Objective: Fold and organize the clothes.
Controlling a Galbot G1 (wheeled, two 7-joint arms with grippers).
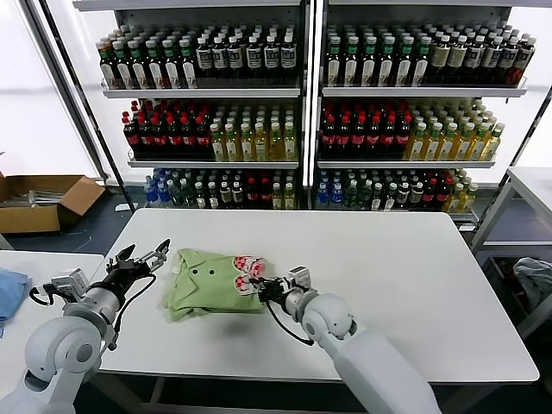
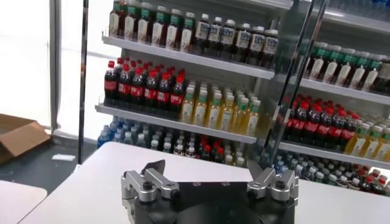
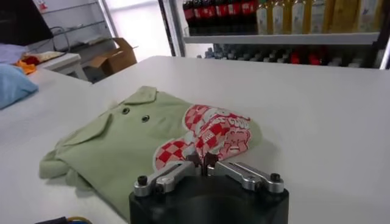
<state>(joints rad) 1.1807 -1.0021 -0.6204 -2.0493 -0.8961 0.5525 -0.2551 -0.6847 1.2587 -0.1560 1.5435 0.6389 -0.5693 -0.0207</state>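
— What carries everything here?

— A white bench with rounded corners, standing in front of the drink shelves.

— And what lies on it?

— One thing: a light green polo shirt, folded into a rough bundle, on the bench's left half, nearer the front edge than the back. Its collar and two small dark buttons face up, and a red-and-white checked print shows on the side toward the bench's middle.

— Flat or bunched?

— Mostly flat, with rumpled edges at the front. From the right wrist view the shirt rests straight on the bench.

— Anything beside it?

— A second white bench stands to the left, with a blue cloth lying on it.
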